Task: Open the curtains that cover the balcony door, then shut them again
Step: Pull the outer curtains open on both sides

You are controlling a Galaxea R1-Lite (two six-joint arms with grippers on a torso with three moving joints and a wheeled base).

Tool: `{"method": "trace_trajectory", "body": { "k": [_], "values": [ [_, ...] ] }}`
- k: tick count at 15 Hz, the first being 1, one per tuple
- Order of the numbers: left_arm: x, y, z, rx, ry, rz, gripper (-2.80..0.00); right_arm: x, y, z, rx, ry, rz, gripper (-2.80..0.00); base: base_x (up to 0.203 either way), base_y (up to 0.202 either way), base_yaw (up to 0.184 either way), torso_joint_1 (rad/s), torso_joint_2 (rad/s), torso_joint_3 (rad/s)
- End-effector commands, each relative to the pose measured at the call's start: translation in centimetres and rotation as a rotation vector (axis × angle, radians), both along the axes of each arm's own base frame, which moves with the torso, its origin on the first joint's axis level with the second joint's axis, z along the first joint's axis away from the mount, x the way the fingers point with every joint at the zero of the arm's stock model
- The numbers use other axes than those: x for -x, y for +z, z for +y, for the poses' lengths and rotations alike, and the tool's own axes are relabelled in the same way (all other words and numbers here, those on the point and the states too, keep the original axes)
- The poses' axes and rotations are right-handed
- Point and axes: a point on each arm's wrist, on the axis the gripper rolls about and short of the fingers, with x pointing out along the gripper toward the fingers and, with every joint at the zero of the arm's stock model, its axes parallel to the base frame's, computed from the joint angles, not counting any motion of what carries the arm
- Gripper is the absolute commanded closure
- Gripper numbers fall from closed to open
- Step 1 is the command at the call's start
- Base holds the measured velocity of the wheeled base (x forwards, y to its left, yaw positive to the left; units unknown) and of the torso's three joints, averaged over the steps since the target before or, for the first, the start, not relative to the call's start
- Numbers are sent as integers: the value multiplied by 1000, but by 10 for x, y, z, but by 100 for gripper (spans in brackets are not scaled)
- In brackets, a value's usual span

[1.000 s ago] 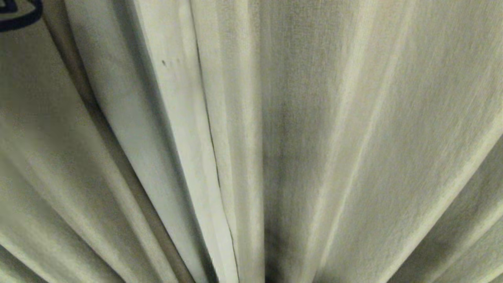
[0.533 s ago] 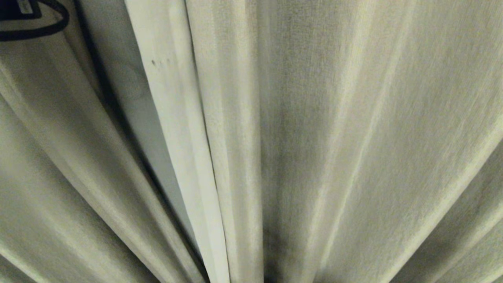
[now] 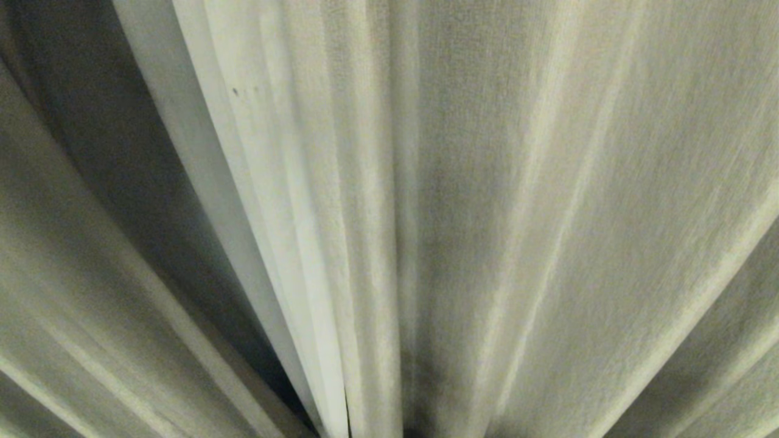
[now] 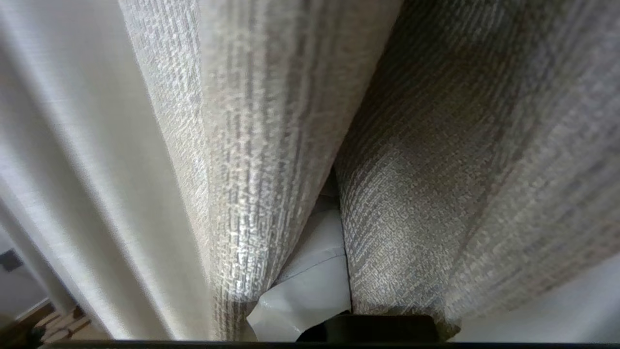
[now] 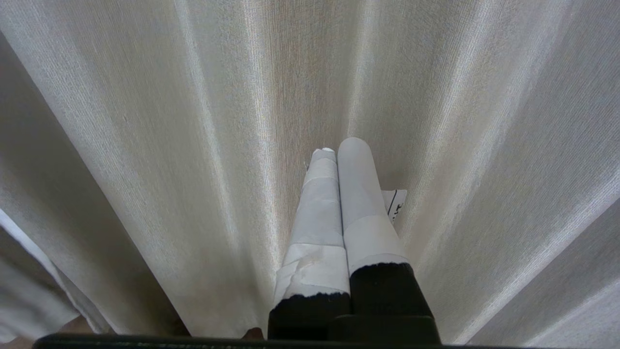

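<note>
Across the whole head view, the curtains (image 3: 462, 201) are hanging in vertical cream folds, filling the frame edge to edge, with a dark shadowed gap opening at the upper left and a bright hemmed edge (image 3: 274, 255) running down left of centre. In the left wrist view, the left pincer (image 4: 310, 271) is sitting at the bottom centre, its white-taped fingers (image 4: 305, 291) pressed together and buried between two coarse woven folds (image 4: 242, 160) that are closing around them; whether fabric is pinched between them is not visible. In the right wrist view, the right pincer (image 5: 339, 150) is pointing into the finer drape (image 5: 193, 121), its taped fingers (image 5: 358, 194) lying together at centre, gripping nothing.
</note>
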Motion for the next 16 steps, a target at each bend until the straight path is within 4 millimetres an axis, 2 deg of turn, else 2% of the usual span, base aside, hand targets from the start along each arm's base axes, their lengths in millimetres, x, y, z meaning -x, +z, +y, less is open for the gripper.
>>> {"method": "trace_trajectory", "body": {
  "k": [1, 6, 11, 13, 16],
  "values": [
    [7, 3, 13, 9, 13, -29, 0, 0, 0, 0, 1, 1, 3, 0, 0, 0, 0, 0, 0, 0],
    [13, -3, 65, 36, 8, -32, 0, 0, 0, 0, 1, 1, 3, 0, 0, 0, 0, 0, 0, 0],
    [12, -14, 117, 109, -76, -11, 0, 0, 0, 0, 1, 1, 2, 0, 0, 0, 0, 0, 0, 0],
    [5, -20, 132, 151, -138, 1, 0, 0, 0, 0, 1, 1, 1, 0, 0, 0, 0, 0, 0, 0],
    [-7, -25, 143, 179, -191, 2, 0, 0, 0, 0, 1, 1, 3, 0, 0, 0, 0, 0, 0, 0]
  ]
}}
